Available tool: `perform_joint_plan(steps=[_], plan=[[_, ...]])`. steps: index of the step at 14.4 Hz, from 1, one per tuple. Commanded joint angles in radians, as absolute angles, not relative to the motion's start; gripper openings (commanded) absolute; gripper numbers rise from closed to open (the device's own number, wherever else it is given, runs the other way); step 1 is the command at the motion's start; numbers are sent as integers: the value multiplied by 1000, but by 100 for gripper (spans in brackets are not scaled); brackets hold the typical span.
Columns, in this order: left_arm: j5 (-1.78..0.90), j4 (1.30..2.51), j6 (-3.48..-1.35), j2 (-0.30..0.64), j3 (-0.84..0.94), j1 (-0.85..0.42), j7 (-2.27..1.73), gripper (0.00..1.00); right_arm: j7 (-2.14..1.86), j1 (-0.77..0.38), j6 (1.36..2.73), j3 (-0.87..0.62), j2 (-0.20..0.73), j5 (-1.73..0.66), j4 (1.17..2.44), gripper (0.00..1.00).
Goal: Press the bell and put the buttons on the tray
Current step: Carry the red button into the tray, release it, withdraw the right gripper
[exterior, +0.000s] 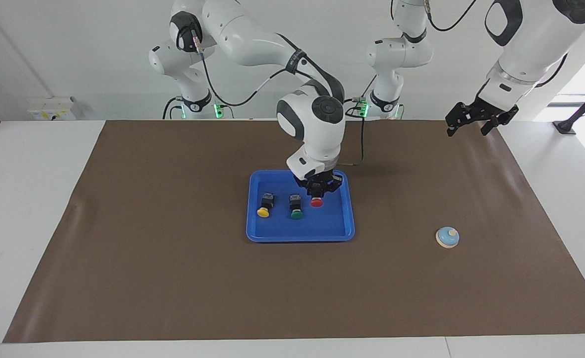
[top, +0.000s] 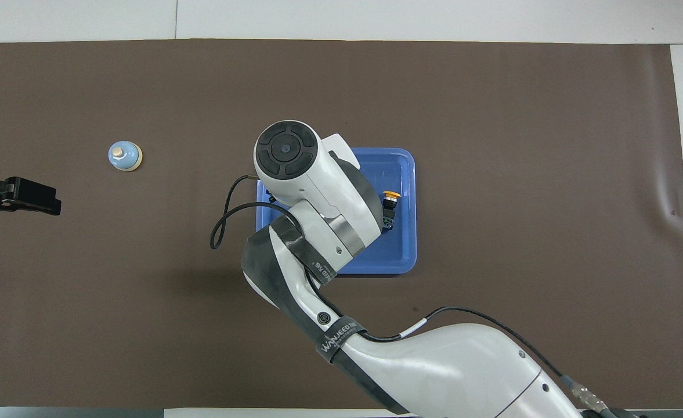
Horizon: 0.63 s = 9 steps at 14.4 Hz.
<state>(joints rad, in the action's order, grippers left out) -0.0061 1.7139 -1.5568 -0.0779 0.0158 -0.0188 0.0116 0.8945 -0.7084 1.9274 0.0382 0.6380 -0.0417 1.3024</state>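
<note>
The blue tray [exterior: 322, 226] lies mid-table and also shows in the overhead view [top: 402, 244]. The yellow button [exterior: 264, 206] and the green button [exterior: 296, 208] lie on their sides in it. My right gripper [exterior: 317, 193] is raised above the tray, shut on the red button [exterior: 316, 202], whose cap shows just under the fingers. In the overhead view the right arm hides the red and green buttons; only the yellow button [top: 390, 200] shows. The bell [exterior: 447, 237] stands on the mat toward the left arm's end, also seen in the overhead view [top: 125, 156]. My left gripper [exterior: 468, 129] waits open and raised.
A brown mat [exterior: 173, 248] covers most of the white table. A black cable [top: 225, 220] loops off the right arm's wrist beside the tray.
</note>
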Motion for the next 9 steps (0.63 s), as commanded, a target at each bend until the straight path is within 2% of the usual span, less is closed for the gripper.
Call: perform_joint_plan(steps=[1, 4, 8, 9], plan=[[-14, 1709, -1543, -86, 14, -17, 5, 100, 917, -722, 2002, 41, 647, -43, 1362, 0], [-14, 1709, -1543, -86, 14, -17, 5, 100, 968, -758, 2057, 41, 696, -37, 1387, 0], [-14, 1709, -1543, -86, 14, -17, 5, 100, 977, -753, 2051, 41, 699, -44, 1384, 0], [-14, 1709, -1543, -86, 14, -17, 5, 100, 986, -753, 2054, 41, 699, -44, 1384, 86]])
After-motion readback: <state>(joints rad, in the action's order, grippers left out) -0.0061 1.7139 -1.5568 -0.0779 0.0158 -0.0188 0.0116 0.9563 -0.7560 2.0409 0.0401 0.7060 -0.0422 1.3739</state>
